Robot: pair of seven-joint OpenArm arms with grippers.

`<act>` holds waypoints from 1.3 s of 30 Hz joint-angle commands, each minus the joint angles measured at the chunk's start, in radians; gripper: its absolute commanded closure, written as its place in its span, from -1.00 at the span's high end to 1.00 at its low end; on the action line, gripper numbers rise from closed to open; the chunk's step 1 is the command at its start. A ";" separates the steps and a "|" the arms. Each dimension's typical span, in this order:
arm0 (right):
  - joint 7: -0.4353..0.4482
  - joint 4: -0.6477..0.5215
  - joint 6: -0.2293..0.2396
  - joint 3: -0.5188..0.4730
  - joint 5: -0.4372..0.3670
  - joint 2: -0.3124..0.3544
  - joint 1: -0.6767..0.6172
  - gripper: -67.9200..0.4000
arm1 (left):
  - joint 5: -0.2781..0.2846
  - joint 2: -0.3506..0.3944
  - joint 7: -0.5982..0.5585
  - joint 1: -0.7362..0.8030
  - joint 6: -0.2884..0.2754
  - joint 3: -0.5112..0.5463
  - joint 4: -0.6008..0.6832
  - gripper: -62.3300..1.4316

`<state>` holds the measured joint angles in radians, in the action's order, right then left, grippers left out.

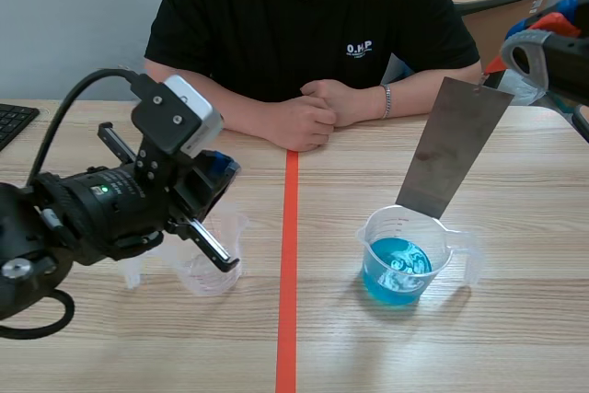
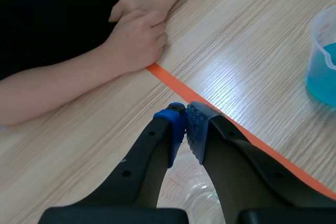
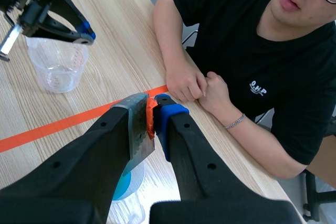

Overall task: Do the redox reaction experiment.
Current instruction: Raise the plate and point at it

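The metal sheet [image 1: 456, 144] hung over the right half of the desk [image 1: 368, 356], gripped at its top end by the right arm's jaws, which were clamped on it. Its long axis slanted down and away from those jaws, toward the desk's middle. Its lower edge sat at the far rim of the cup of blue liquid [image 1: 400, 269]. From where I stood, I couldn't tell whether it was inside the rim, and I judged it not yet wetted, so the cup lay almost straight below. Across the tape line, the left arm's jaws were closed on nothing, moving above an empty clear cup [image 1: 212, 269]. A person's folded hands [image 1: 317, 112] rested at the far edge.
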<state>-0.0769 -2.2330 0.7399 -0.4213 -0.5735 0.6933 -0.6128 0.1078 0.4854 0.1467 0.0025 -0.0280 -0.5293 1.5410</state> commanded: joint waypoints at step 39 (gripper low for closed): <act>0.011 -0.014 0.006 -0.006 -0.006 0.016 0.009 -0.94 | 0.006 -0.333 -0.014 -0.188 -0.020 -0.229 -0.187 -0.80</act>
<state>-0.0772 -2.2330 0.7399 -0.4213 -0.5724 0.6933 -0.6128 0.1123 0.1604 0.1463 -0.1776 -0.0536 -0.7589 1.3403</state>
